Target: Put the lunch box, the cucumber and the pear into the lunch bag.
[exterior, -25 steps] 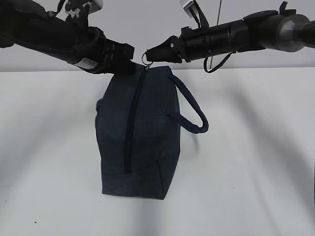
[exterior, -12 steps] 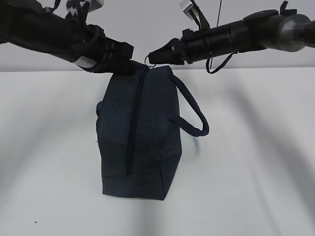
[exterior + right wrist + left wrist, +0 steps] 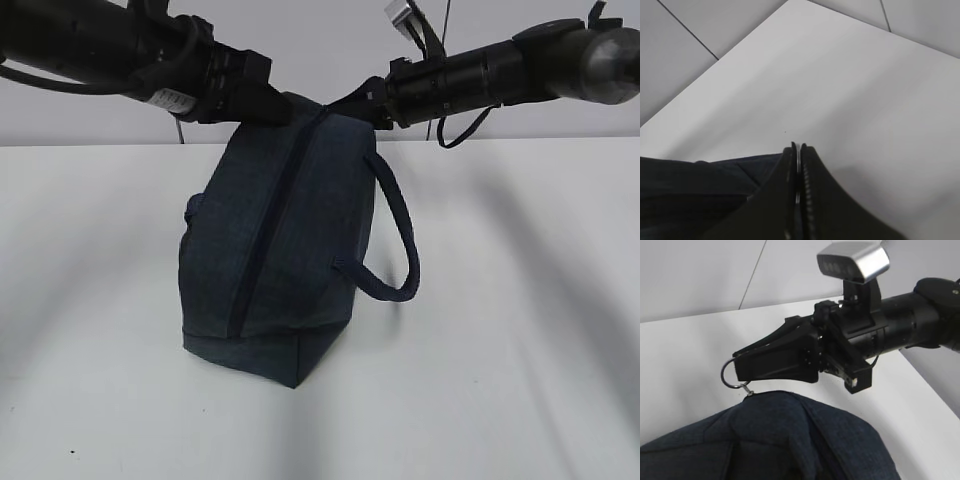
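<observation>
The dark navy lunch bag (image 3: 280,250) rests on the white table on its near end, with its far end raised. Its zipper (image 3: 262,240) is closed and its loop handle (image 3: 398,235) hangs to the right. My left gripper (image 3: 272,108) is shut on the fabric at the bag's top left corner; its jaws are hidden behind the bag (image 3: 770,440) in the left wrist view. My right gripper (image 3: 348,104) is shut on the silver ring pull (image 3: 731,375), which also shows between its fingers (image 3: 798,150). The lunch box, cucumber and pear are out of view.
The white table (image 3: 520,330) spreads around the bag. A grey wall (image 3: 320,60) rises right behind its far edge. Both arms reach in from the upper left and upper right.
My left gripper has risen and both grippers have shifted a little right with the bag's far end. The bag now tilts more, and its near end has slid left and back.
</observation>
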### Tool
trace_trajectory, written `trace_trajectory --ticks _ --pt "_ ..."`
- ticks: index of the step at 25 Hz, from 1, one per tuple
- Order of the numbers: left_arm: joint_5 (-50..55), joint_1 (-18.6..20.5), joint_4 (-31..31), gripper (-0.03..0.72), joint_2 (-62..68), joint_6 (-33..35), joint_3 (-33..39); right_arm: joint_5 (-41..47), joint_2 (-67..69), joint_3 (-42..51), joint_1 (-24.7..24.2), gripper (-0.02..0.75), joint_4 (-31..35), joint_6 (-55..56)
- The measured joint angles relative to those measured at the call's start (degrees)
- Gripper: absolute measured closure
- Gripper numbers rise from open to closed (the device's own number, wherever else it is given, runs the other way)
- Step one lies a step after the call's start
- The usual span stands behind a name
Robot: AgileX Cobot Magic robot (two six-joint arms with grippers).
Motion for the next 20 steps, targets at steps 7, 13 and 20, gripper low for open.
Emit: trace_trajectory --ticks 7,13,20 --pt "0.08 0.00 -1.59 0.680 -0.32 1.29 0.05 -0.18 2.03 -0.18 -0.33 0.732 0.51 1.47" --pt "0.30 0.00 -3.84 0.681 0.41 1.49 0.17 -0.18 2.32 -0.25 -0.67 0.732 2.47 1.47" --pt "-1.77 0.00 -8.05 0.681 4.26 1.60 0.11 -1.21 2.90 -0.65 -0.85 0.634 2.16 1.47"
